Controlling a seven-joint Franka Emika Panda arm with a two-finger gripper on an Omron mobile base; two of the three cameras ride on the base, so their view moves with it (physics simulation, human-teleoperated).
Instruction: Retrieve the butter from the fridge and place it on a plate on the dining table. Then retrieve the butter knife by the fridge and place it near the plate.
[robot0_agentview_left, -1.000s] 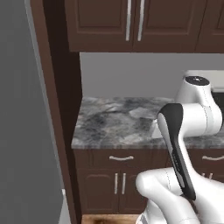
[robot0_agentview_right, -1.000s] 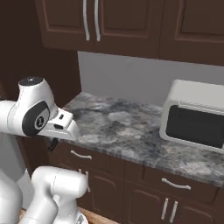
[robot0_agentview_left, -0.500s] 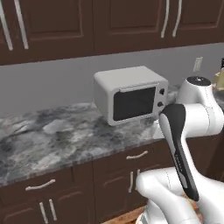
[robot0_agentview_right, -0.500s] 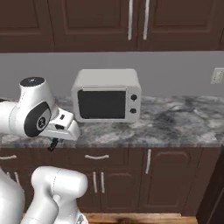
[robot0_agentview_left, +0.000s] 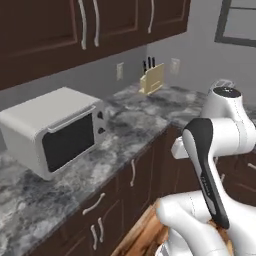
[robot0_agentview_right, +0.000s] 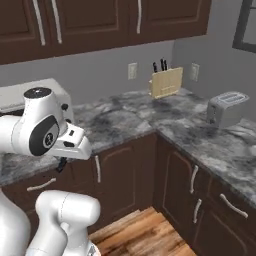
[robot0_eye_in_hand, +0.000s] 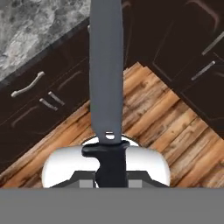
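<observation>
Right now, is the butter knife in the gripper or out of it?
In it. In the hand view the butter knife rises from the shut gripper, dark handle at the bottom, grey blade pointing away over the wooden floor.

microwave (robot0_agentview_left: 55, 130), knife block (robot0_agentview_right: 166, 81), toaster (robot0_agentview_right: 227, 108)

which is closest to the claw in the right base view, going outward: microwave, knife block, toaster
1. Microwave, just behind the claw at the left.
2. Knife block, against the back wall near the counter's corner.
3. Toaster, on the right-hand counter.
</observation>
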